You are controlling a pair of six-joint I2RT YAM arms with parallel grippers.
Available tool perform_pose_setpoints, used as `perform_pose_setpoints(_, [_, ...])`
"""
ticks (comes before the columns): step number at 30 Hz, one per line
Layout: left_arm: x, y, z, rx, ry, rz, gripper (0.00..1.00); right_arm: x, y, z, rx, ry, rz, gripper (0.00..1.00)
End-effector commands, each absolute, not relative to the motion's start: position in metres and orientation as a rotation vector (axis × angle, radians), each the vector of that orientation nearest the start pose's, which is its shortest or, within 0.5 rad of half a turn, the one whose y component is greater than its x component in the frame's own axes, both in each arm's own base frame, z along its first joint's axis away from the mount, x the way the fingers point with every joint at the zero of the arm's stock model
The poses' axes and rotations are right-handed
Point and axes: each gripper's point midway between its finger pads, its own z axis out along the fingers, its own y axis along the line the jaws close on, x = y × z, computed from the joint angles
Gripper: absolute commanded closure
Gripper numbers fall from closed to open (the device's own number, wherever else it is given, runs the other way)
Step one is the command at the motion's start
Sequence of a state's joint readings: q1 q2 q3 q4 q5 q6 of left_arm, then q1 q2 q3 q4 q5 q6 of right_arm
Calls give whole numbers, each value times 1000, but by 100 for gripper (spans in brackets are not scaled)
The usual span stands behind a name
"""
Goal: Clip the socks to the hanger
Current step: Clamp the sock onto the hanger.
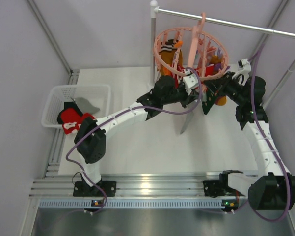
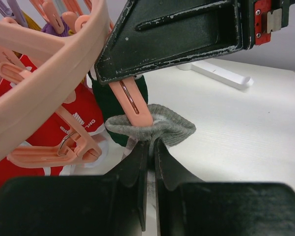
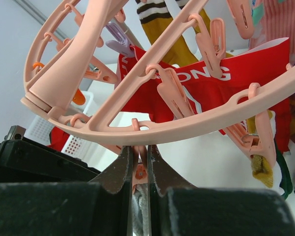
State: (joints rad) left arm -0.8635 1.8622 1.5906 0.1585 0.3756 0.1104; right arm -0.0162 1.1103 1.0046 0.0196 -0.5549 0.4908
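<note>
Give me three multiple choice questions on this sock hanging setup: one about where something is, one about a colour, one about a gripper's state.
1. The hanger hangs from: A a wall hook, B the grey rail, C a door handle.
2. The sock pinched by the left gripper is: A blue, B grey, C white.
3. The right gripper is: A wide open, B shut on a sock, C shut on a clip.
Answers: B, its hook sits over the rail; B, grey fabric shows at the fingertips; C, its fingers squeeze a pink clip.
</note>
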Motion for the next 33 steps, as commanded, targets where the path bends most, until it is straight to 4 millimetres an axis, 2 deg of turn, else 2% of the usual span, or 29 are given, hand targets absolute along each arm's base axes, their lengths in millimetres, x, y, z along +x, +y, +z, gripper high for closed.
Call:
perform_pose_setpoints(1, [341, -486, 333, 1007, 1262, -867, 100, 364, 100, 349, -26, 1650, 796, 100])
perform_pose_setpoints(5, [342, -488, 333, 1004, 1257, -875, 100, 363, 102, 349, -37, 1651, 807, 98])
perform_pose_setpoints(9, [342, -489, 336, 999, 1250, -880, 100, 362, 103, 347, -40, 1661, 809, 70])
perform_pose_setpoints(12, [343, -490, 335, 995, 1251, -879, 100, 361, 102, 348, -44, 1656, 800, 57])
perform_pose_setpoints(17, [344, -491, 337, 986, 1245, -884, 100, 360, 102, 348, -46, 1657, 800, 52])
perform_pose_setpoints(18, [344, -490, 336, 983, 1253, -884, 95, 360, 102, 349, -44, 1657, 801, 52])
perform_pose_setpoints(19, [343, -491, 335, 986, 1256, -890, 83, 360, 102, 350, -47, 1654, 799, 52])
perform_pose_setpoints(20, [342, -490, 335, 992, 1263, -890, 76, 360, 102, 351, -46, 1651, 797, 52])
perform_pose_setpoints(22, [341, -488, 332, 994, 1274, -892, 66, 361, 101, 352, -43, 1651, 794, 52])
perform_pose_setpoints(24, [338, -482, 332, 989, 1282, -887, 65, 362, 100, 352, -44, 1648, 789, 52])
perform_pose_setpoints(25, [335, -477, 339, 981, 1273, -886, 64, 362, 99, 353, -47, 1647, 787, 52])
perform_pose_setpoints(27, [333, -471, 333, 973, 1287, -887, 62, 363, 95, 354, -40, 1644, 775, 52])
perform_pose_setpoints(28, [332, -464, 341, 956, 1276, -886, 62, 363, 93, 355, -36, 1643, 771, 52])
perform_pose_setpoints(29, [333, -460, 335, 948, 1294, -880, 62, 363, 90, 355, -33, 1644, 767, 52])
perform_pose_setpoints(33, [339, -444, 344, 865, 1272, -861, 59, 361, 85, 355, -39, 1646, 758, 52])
